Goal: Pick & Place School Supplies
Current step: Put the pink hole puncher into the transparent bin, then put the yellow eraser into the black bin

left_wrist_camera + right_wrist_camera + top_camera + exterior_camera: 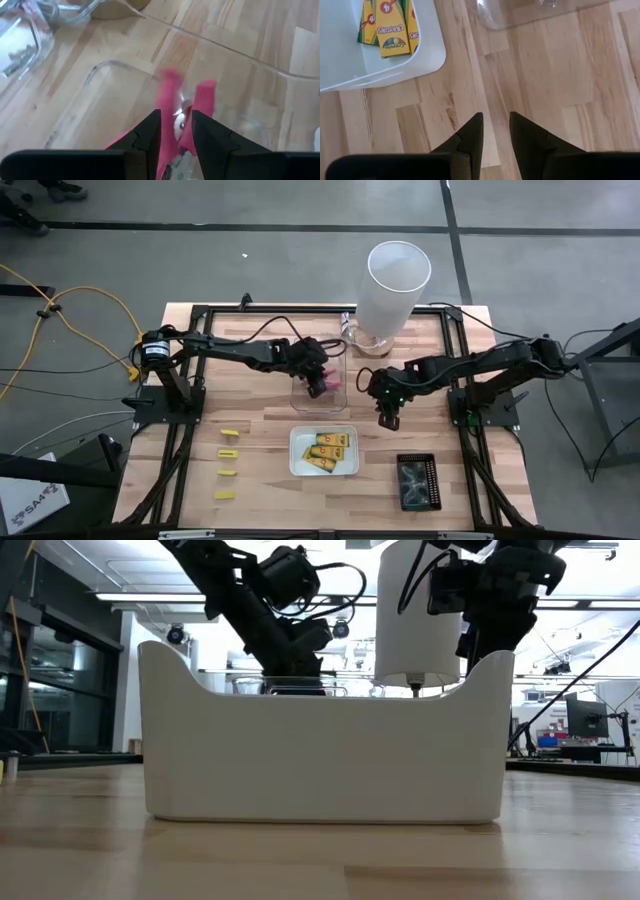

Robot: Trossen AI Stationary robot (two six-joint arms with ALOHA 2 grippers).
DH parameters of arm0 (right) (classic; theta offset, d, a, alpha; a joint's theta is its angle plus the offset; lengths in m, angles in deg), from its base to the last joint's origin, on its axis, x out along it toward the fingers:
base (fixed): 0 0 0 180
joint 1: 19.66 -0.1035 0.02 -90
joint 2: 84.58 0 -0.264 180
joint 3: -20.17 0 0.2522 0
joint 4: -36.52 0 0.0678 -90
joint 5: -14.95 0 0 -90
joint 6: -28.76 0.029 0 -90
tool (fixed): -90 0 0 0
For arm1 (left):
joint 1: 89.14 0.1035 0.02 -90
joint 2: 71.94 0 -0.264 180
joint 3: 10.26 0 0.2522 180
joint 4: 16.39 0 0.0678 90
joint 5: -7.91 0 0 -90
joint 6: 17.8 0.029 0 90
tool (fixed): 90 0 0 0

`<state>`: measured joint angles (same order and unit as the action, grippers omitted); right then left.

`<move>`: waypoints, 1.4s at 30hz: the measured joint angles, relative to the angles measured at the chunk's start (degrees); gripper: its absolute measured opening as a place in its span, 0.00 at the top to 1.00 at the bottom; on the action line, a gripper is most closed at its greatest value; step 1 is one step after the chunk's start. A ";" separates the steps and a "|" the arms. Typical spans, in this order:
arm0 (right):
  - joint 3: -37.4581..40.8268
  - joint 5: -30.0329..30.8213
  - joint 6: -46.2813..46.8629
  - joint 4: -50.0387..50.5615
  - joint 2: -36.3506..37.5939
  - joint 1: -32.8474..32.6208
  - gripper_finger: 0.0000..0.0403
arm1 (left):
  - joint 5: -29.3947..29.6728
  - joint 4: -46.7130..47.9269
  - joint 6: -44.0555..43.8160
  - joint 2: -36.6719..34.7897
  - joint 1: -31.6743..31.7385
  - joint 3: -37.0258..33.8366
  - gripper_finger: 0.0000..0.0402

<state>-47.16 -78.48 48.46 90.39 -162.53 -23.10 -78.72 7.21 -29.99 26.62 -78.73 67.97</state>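
**Two grippers over the counter, one at the pink scissors**

Four yellow blocks (229, 463) in a column show only in the high view, lying on the bare counter (260, 425) well to the left of the white tray (296, 463). The low view gives none of this — the white tray's wall (320, 755) fills it, with the arms and the tall white cylinder (415, 610) rising behind. The left wrist view alone shows the grasp closely: the left gripper (176, 131) has the pink-handled scissors (170, 107) between its fingers, the jaws set narrowly about them; whether they press on the handles or stand just clear cannot be told. The scissors sit inside the clear tray (318, 385), whose rounded rim shows against the wood around them.

From above, the left gripper (320, 380) is over that clear tray, the pink (325, 387) just at its tip. The right gripper (389, 418) hangs above bare wood between the clear tray and the black tray (418, 481), near the white tray's upper right corner. Its own wrist view shows the gripper (496, 131) with its fingers a little apart and nothing between them — only planks below.

The white tray holds several yellow-orange crayon packets (326, 450), lying flat and partly overlapping; the right wrist view catches some of them (390, 25) at the tray's corner. The black tray holds dark contents too small to make out.
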 joint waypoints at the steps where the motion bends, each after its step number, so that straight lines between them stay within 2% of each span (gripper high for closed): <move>1: 0.00 -0.01 0.00 -0.01 0.00 0.00 0.78 | 0.04 -0.15 0.14 0.00 -0.06 0.00 0.74; 10: 0.00 0.01 0.02 0.00 0.00 0.00 0.78 | 0.14 -0.10 -1.13 0.00 0.08 0.00 0.74; 14: 0.00 0.01 0.00 0.03 0.00 0.00 0.78 | 0.13 -0.02 2.12 -0.87 -0.36 -0.09 0.74; 23: 0.00 -0.12 0.00 0.16 0.00 0.04 0.78 | 0.13 2.20 6.38 -9.55 -5.99 -0.09 0.74; 26: 0.00 -0.57 0.00 0.16 0.00 0.04 0.78 | 0.12 7.06 5.37 -13.09 -8.74 -0.07 0.74; 32: 0.00 -3.31 -1.08 0.04 0.00 0.04 0.78 | 0.09 19.91 -5.39 -18.27 -14.23 -0.07 0.74; 35: 0.00 -4.32 -2.20 0.05 0.00 0.04 0.78 | 0.09 24.83 -9.00 -18.84 -16.80 -0.07 0.74; 42: 0.00 -4.69 -0.12 0.02 0.00 0.04 0.78 | 0.09 34.87 -11.54 -18.27 -23.19 -0.07 0.74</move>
<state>-47.16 -83.17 48.34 90.41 -162.53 -23.06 -78.63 42.09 -41.52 8.35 -101.92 67.91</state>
